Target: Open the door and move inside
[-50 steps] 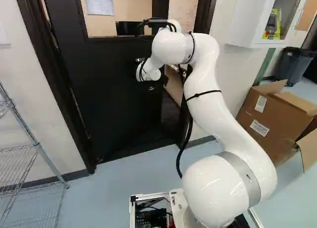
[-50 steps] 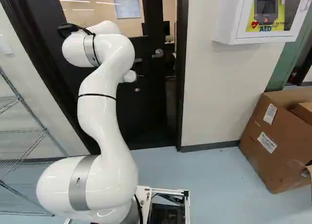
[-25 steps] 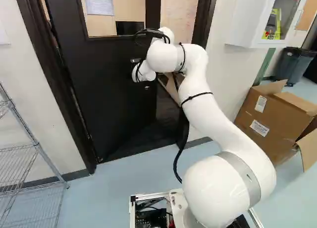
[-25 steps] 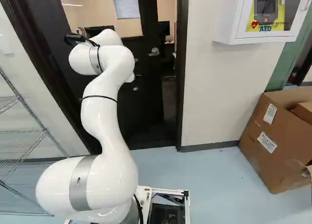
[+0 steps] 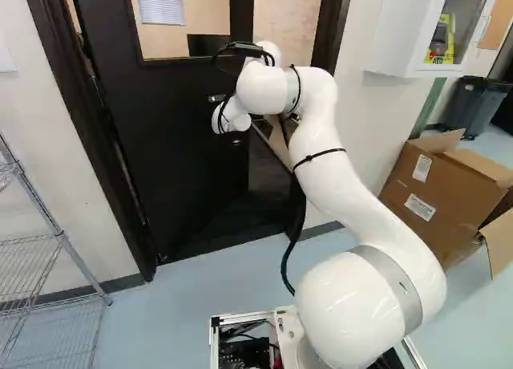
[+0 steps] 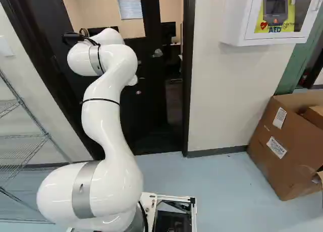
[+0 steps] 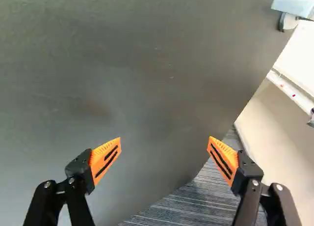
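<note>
The black door point(image 5: 172, 152) stands ajar, swung away from the base, with a gap on its right side showing the room beyond. In the left base view the arm's white wrist point(image 5: 232, 115) is in front of the door face, below a metal handle part point(image 5: 217, 98); the gripper is hidden there. The wrist view shows the gripper point(image 7: 164, 143) open, its orange pads wide apart and nothing between them. Ahead of it is the dark door face point(image 7: 132, 78); a metal handle point(image 7: 294, 7) is off to one side. Contact with the door cannot be told.
The dark door frame point(image 6: 188, 91) borders the opening on the right. Striped carpet point(image 7: 191, 204) shows past the door's edge. A wire shelf point(image 5: 60, 239) stands left, a cardboard box point(image 6: 285, 141) right, and a white cabinet point(image 6: 237, 17) hangs on the wall.
The door has swung further inward, widening the gap beside the frame. My arm's upper part and wrist have shifted slightly left in the left base view. The base has not moved.
</note>
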`<state>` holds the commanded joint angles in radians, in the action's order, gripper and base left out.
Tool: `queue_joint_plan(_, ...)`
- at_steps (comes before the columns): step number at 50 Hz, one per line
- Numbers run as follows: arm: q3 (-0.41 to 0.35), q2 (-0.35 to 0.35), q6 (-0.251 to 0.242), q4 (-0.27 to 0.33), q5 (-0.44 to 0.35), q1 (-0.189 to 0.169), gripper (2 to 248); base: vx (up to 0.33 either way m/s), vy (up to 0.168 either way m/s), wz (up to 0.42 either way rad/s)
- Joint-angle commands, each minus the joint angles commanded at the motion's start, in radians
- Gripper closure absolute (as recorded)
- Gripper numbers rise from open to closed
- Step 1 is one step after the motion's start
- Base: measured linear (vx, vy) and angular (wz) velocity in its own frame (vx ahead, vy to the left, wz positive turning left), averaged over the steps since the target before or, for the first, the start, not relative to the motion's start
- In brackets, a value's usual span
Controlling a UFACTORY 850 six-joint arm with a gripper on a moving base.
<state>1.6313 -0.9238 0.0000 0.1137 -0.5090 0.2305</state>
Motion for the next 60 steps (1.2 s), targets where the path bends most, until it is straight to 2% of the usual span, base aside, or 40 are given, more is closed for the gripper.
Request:
queue_joint_plan(25,-0.186,0.129,0.0,0.018,0.0,-0.005,3,0.0,0.0,0.0)
queue_joint_plan(60,-0.41,0.29,0.0,0.018,0.0,-0.04,3,0.0,0.0,0.0)
